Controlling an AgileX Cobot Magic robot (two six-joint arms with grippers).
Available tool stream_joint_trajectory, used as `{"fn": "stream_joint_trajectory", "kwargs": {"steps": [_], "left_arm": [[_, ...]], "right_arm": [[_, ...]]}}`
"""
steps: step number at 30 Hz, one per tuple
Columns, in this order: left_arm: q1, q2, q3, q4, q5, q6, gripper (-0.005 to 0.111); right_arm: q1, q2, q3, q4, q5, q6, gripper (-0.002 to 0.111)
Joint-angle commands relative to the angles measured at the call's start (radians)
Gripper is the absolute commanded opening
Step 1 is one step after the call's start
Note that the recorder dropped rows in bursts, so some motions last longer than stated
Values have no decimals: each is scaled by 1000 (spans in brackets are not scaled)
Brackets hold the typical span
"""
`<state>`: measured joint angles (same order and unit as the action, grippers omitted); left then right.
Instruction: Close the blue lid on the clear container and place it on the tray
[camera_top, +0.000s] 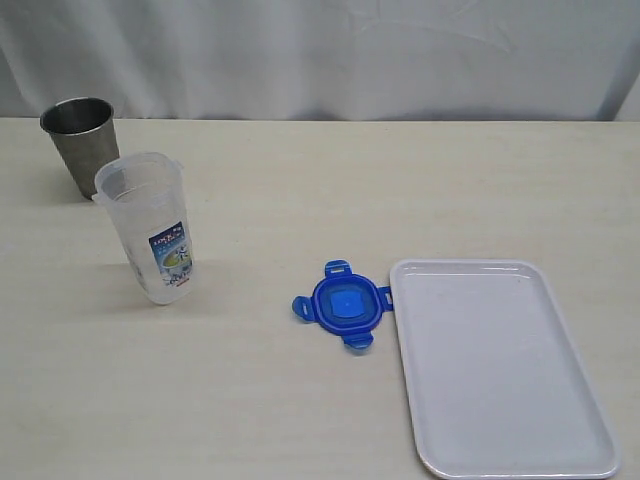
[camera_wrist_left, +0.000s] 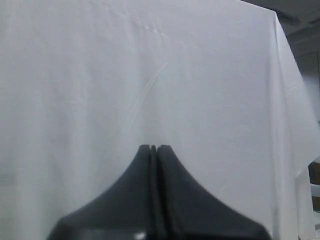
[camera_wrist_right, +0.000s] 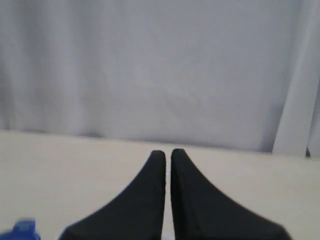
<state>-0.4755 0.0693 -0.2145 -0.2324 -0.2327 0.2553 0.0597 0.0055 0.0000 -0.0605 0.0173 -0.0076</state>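
Blue lid (camera_top: 343, 303): 1, flat on the surface (camera_top: 300, 410), 4 flaps splayed, just beside the left rim of the tray (camera_top: 470, 264).
Tray: 1, white, at the right.
Clear container (camera_top: 150, 228): 1, upright, open-topped, well apart to the lid's left.
Metal cup (camera_top: 82, 143): 1, upright, just behind the container.
Left pincer (camera_wrist_left: 153, 148): jaws together, holding nothing.
Right pincer (camera_wrist_right: 168, 152): jaws together, holding nothing.

On the desk (camera_top: 300, 200) we've got one blue lid (camera_top: 343, 304), one clear container (camera_top: 150, 228), one grey metal cup (camera_top: 80, 140) and one white tray (camera_top: 500, 370). Two black claws as well: left claw (camera_wrist_left: 153, 148), right claw (camera_wrist_right: 168, 152).
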Motion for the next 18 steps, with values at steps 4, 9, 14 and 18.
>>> {"fn": "stream_joint_trajectory", "kwargs": {"steps": [4,9,14,18], "left_arm": [[0,-69,215,-77,-22,-21,0],[0,-69,215,-68,156,64,0],[0,-69,215,-77,157,59,0],[0,-69,215,-84,178,59,0]], "right_arm": [[1,-5,0,-7,-406,348,4],[1,11,-53,-200,-425,517,4],[1,192,-293,-588,-329,862,13],[1,423,-502,-989,-289,1154,22]]}}
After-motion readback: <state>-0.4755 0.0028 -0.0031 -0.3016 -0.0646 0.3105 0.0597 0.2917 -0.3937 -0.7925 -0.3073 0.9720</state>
